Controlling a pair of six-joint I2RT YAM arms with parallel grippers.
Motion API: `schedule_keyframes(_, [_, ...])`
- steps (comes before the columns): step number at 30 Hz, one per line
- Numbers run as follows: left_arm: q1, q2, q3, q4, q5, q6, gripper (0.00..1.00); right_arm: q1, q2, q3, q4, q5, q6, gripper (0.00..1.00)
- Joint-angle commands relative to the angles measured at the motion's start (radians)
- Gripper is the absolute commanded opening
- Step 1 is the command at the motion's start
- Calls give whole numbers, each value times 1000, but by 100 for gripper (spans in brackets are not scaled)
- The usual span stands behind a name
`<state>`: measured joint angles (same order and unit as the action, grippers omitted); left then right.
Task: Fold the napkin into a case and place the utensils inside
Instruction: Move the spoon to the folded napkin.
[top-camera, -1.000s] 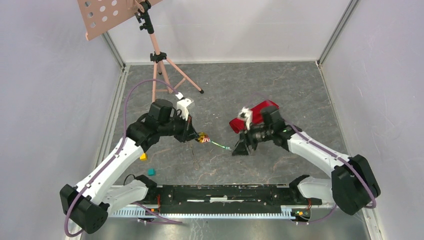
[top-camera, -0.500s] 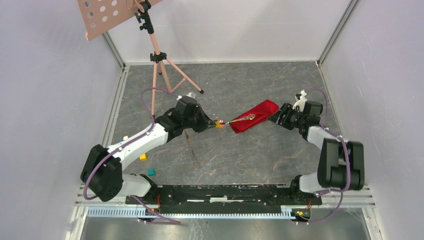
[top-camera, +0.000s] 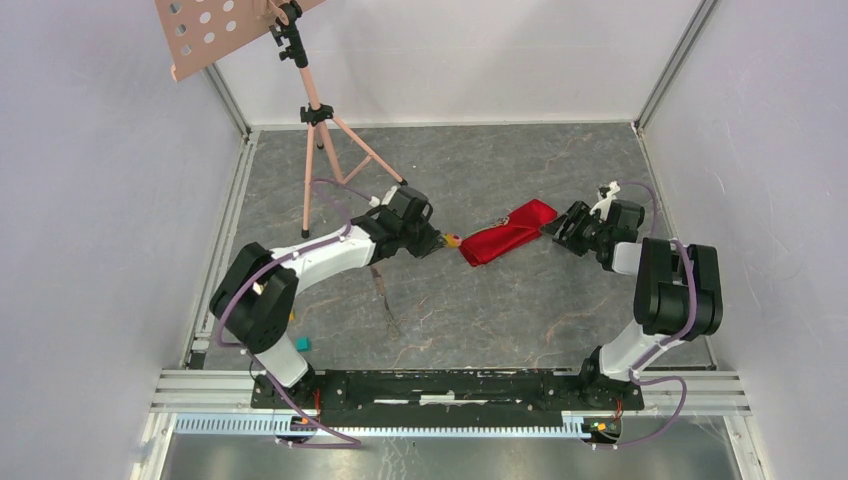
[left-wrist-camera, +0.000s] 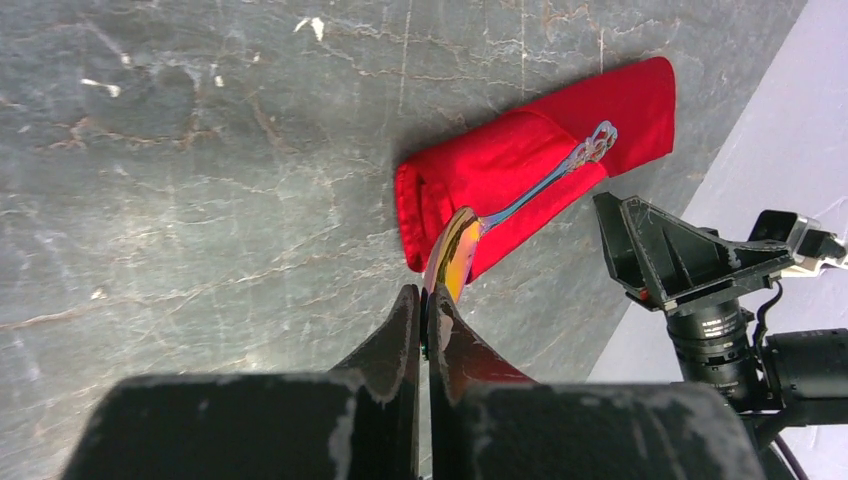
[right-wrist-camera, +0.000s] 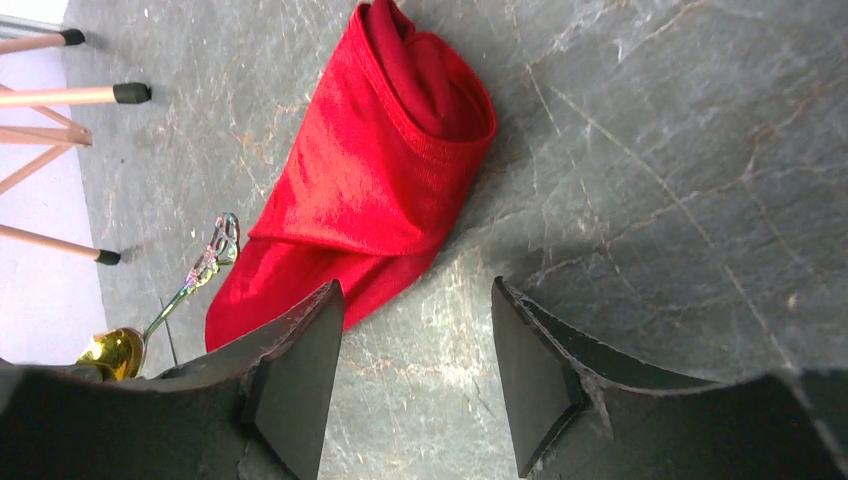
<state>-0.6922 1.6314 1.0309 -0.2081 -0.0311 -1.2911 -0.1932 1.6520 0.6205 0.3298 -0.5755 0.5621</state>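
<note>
- The left arm reaches out across the grey stone-patterned bench toward its middle. The left jaws are pressed together, pinching the gold bowl of the spoon by its edge.
- The spoon's thin handle runs away from the left jaws to the right and far side, across the top of the case. Its ornate tip shows against the red cloth. I cannot tell whether the handle touches the cloth or hangs just above it.
- The case lies flat on the bench a little right of the middle, toward the far side. It is a long, narrow red strip set on a slant, with its right end farther away than its left. The left wrist view shows a folded lip at the left end, just beside the spoon bowl.
- The right arm is bent back on itself at the right. The right jaws are spread wide with only bare bench between them. They sit low, close to the right end of the case, and hold nothing.
- A second utensil, thin and dark, lies alone on the bench, near and left of the case, close beside the left arm.
- A small teal block sits near the left arm's base.
- A pink music stand is in the far left corner, and all three of its tripod feet show in the right wrist view.
</note>
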Motion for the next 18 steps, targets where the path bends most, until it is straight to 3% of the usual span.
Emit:
schedule_keyframes(1, [-21,42,90,-4,-33,-83,2,-7,41,49,89,5,29,62])
schedule_keyframes(18, [-56,28,11,-6,-32,-102,2,-8,114,40,175,-6,52,56])
